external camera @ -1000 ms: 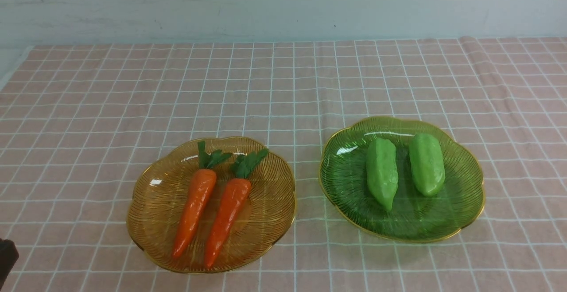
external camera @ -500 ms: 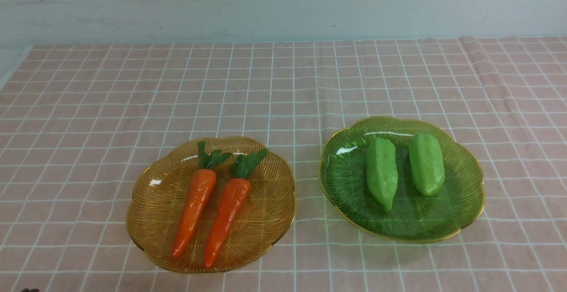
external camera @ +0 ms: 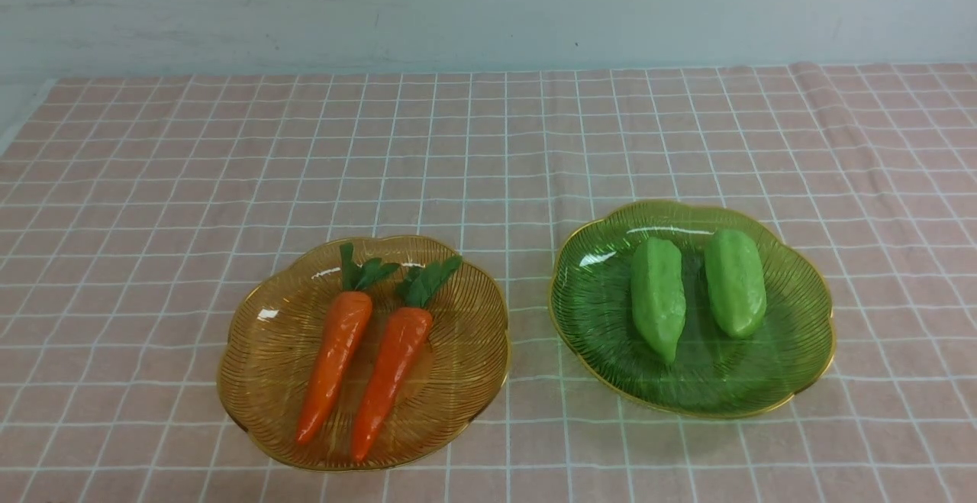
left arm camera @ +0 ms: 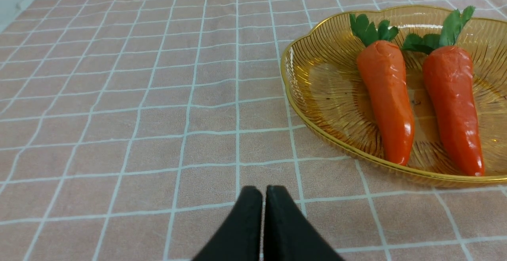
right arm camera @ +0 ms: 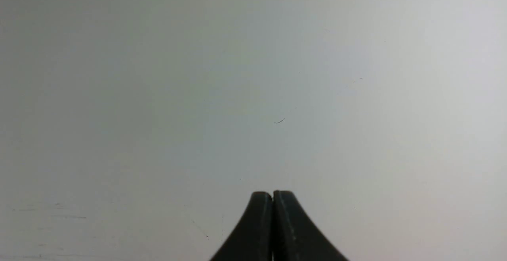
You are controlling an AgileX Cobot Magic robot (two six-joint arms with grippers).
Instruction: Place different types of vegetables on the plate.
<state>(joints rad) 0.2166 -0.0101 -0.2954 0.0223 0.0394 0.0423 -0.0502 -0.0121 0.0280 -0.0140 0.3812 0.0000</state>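
**Both plates loaded, nothing left in my grippers**

I judge the sorting done, or as good as done. The two carrots (external camera: pixel 336 364) (external camera: pixel 391 369) lie side by side on the amber plate (external camera: pixel 259 350), leafy tops pointing away from me, tips toward me. The two gourds (external camera: pixel 657 297) (external camera: pixel 735 282) lie side by side on the green plate (external camera: pixel 595 312), near each other but apart. Each kind has its own plate, and no vegetable lies loose on the checked cloth (external camera: pixel 488 144) that covers the desk. As far as I can see, nothing is left to carry.

My left gripper (left arm camera: pixel 264 191) has its fingers pressed together and holds nothing; it hangs low over the cloth, off to the side of the amber plate, with that plate's rim the nearest edge. My right gripper (right arm camera: pixel 272 195) is likewise pressed together and empty, pointed at a plain pale surface with no task item in its sight. Neither arm shows in the front view.

Open cloth lies beyond and around both plates. The gap between the plates is narrow, so I would stay out of it.
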